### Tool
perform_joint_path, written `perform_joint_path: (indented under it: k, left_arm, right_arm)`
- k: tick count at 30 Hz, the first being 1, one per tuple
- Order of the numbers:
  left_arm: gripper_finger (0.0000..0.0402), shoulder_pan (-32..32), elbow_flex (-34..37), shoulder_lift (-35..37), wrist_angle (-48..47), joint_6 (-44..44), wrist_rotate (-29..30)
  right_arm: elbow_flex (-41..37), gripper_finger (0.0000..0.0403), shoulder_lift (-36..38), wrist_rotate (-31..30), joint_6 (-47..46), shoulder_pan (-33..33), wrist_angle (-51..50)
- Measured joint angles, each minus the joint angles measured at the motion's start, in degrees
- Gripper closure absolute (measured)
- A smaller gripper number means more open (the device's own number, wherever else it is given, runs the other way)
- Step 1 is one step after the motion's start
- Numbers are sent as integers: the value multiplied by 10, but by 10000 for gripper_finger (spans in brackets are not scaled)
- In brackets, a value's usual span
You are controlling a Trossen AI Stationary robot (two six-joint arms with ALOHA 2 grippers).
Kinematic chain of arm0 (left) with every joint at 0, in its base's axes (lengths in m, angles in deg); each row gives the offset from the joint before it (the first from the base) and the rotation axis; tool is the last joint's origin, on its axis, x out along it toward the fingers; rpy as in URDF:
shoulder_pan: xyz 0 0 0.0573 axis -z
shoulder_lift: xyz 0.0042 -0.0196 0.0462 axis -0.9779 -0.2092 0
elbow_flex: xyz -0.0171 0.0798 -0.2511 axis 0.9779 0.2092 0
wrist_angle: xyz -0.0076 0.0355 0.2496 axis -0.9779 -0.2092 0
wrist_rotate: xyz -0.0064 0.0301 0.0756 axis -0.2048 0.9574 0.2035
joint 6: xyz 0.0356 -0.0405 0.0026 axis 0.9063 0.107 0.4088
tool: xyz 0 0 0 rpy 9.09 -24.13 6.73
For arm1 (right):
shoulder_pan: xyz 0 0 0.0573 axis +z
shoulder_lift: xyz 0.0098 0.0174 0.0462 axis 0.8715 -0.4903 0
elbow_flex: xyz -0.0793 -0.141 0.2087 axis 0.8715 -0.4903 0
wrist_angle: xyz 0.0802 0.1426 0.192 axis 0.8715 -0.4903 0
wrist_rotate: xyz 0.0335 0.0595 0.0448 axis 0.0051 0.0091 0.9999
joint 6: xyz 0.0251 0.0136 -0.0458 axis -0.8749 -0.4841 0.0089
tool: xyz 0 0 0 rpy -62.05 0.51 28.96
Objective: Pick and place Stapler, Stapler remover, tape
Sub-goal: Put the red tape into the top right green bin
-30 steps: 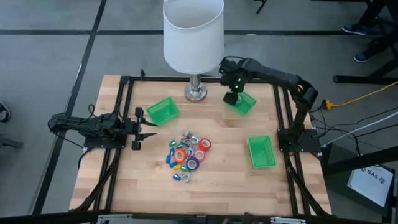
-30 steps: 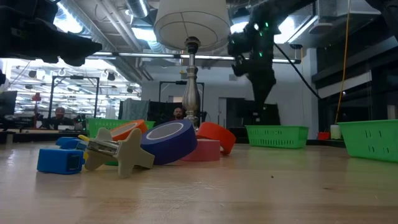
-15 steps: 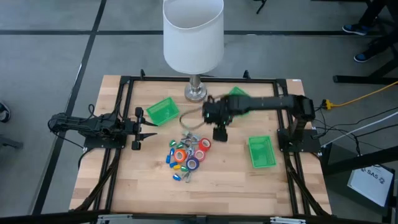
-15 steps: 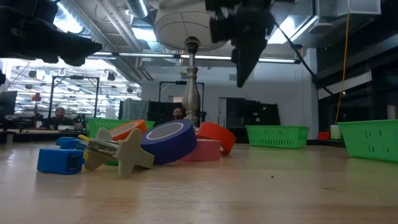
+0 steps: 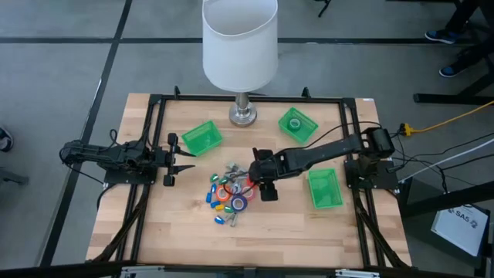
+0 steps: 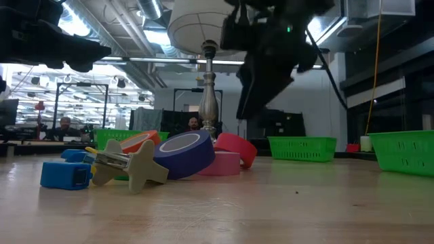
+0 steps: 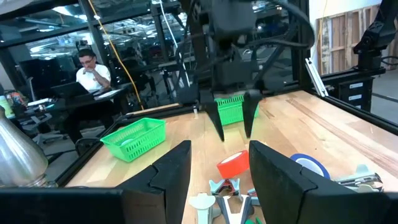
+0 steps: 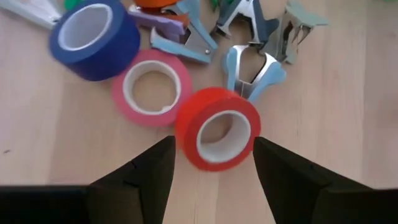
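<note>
**Tape rolls heaped mid-table, right gripper poised over the red one**

Tape rolls lie in a small heap (image 5: 230,194) at the middle of the wooden table (image 5: 185,232), mixed with blue and yellow oblong pieces and silvery claw-shaped pieces.

At the far left, the left gripper (image 5: 184,159) waits above the table's left edge, its fingers parted and holding nothing, pointing toward a green bin (image 5: 201,138) just beyond its tips. That bin sits left of the lamp base (image 5: 243,116), under a big white shade (image 5: 239,42).

In the heap, the low view shows a blue oblong piece (image 6: 66,173) nearest the left, then a claw-shaped piece (image 6: 129,165), then a blue tape roll (image 6: 186,154) leaning against a pink roll (image 6: 221,163). The red tape roll (image 8: 217,127) sits at the heap's right edge, touching the pink roll and just beside a claw-shaped remover (image 8: 255,67).

The right gripper (image 5: 263,179) hangs directly over that red roll, fingers spread wide on either side of it, not gripping it.

Farther right, a second green bin (image 5: 297,123) stands at the far side with a green ring inside, and a third green bin (image 5: 324,188) sits near the right arm's base.
</note>
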Motion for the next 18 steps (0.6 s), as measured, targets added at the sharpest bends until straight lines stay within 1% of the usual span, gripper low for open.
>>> perform_joint_path:
  k: [4,8,11,16,18]
  left_arm:
    - [245,0,0,0,0,0,0]
    - [245,0,0,0,0,0,0]
    - [245,0,0,0,0,0,0]
    - [245,0,0,0,0,0,0]
    - [245,0,0,0,0,0,0]
  right_arm:
    - [-49,183,0,7,20,-3,74]
    - [-94,183,0,18,96,-3,134]
    - [-116,183,0,19,127,-3,177]
    - [-130,184,0,19,135,-3,184]
    - [-130,192,0,19,135,-3,185]
